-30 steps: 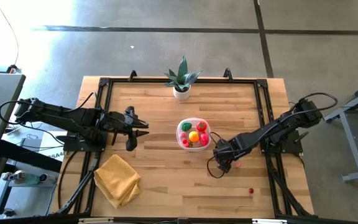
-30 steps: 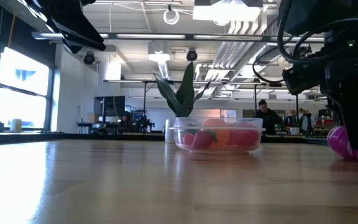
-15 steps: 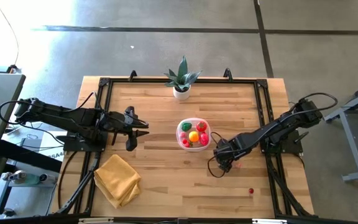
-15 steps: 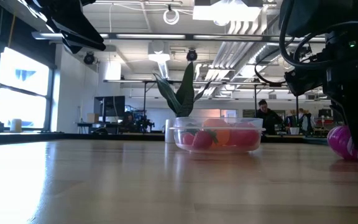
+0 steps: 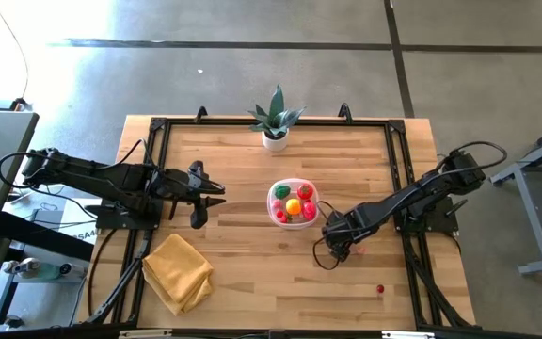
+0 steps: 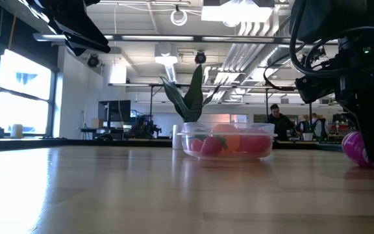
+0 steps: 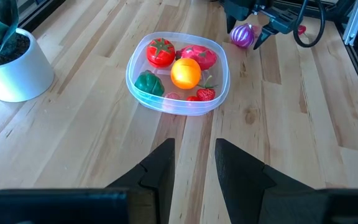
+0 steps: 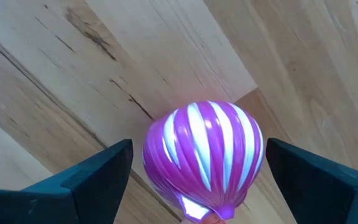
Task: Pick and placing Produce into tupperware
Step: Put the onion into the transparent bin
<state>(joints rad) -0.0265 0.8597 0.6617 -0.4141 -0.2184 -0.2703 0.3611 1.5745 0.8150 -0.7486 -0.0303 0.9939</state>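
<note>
The tupperware (image 5: 293, 202) is a clear tub at the table's middle. It holds several pieces of produce, among them a red tomato (image 7: 160, 52), a green pepper (image 7: 148, 83) and an orange fruit (image 7: 186, 73). A magenta, white-striped toy vegetable (image 8: 204, 155) rests on the wood right of the tub. My right gripper (image 8: 197, 149) points down over it, open, one finger on either side, with a narrow gap to each. My left gripper (image 5: 216, 195) hovers left of the tub, mostly shut, with nothing between its fingers (image 7: 194, 146).
A potted plant (image 5: 275, 121) stands at the far edge behind the tub. A folded yellow cloth (image 5: 177, 271) lies near the front left. A small red piece of produce (image 5: 380, 290) lies near the front right. Black rails (image 5: 158, 169) frame the table.
</note>
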